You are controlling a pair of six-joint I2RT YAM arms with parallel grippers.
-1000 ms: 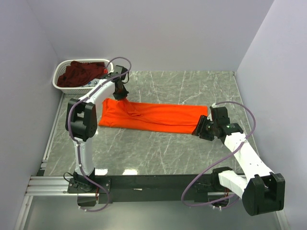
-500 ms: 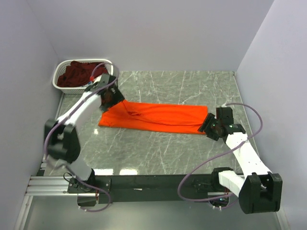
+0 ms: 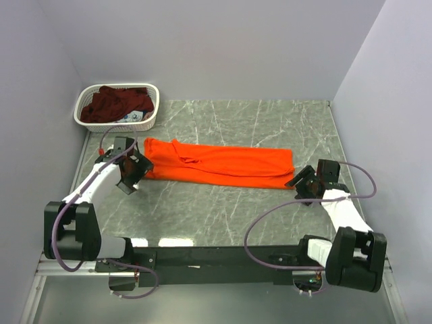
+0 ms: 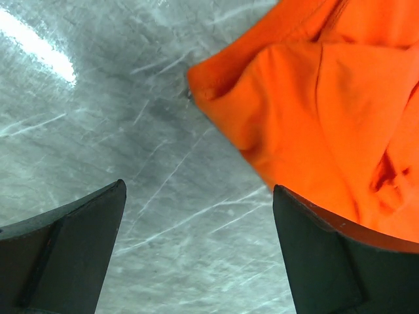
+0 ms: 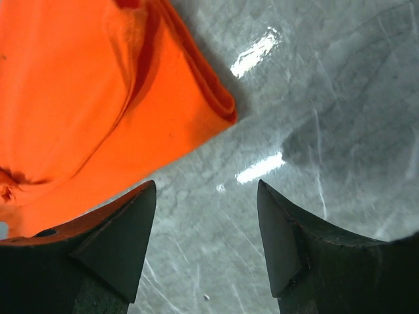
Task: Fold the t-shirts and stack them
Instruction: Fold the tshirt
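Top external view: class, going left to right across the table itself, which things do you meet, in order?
Left gripper, jaws open → orange t-shirt → right gripper, jaws open.

Bright, even light; white glare on the table (image 4: 39,46); soft shadows

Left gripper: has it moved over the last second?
Yes. The left gripper has pulled back from beside the basket toward the near left, now off the orange shirt's left end.

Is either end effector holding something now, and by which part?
Nothing is held. The left end effector and the right end effector are both open, each at one end of the orange t-shirt, not gripping it.
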